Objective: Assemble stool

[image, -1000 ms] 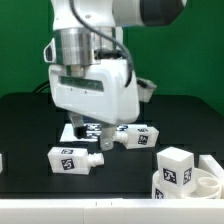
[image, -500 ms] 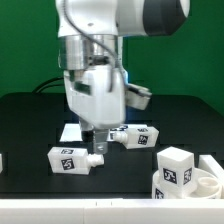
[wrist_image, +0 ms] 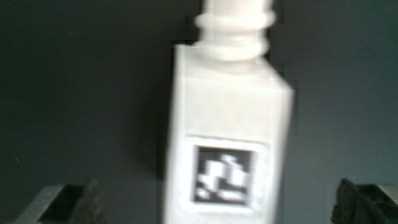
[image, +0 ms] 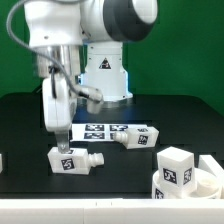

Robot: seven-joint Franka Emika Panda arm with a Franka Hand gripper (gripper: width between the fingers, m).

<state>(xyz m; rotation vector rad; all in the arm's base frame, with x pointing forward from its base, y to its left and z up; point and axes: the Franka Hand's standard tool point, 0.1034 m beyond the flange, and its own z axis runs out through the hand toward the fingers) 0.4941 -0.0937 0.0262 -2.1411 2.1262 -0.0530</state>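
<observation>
Of the stool's parts, one white leg (image: 72, 160) lies flat on the black table at the exterior view's left, its peg toward the right. My gripper (image: 62, 147) hangs just above it, open. In the wrist view that leg (wrist_image: 228, 110) fills the middle, tag facing up, with a dark fingertip (wrist_image: 64, 202) on each side and clear gaps between. A second leg (image: 136, 137) lies farther right. A third leg (image: 175, 165) stands by the round seat (image: 205, 186) at the lower right corner. Nothing is held.
The marker board (image: 98, 130) lies flat behind the legs. The white robot base (image: 105, 70) stands at the back. A small white piece (image: 2, 160) shows at the left edge, cut off. The table's front edge runs close below the parts.
The arm has swung toward the exterior view's left and turned its wrist, leaving the spot over the marker board and coming down over the left leg. The jaws stayed open.
</observation>
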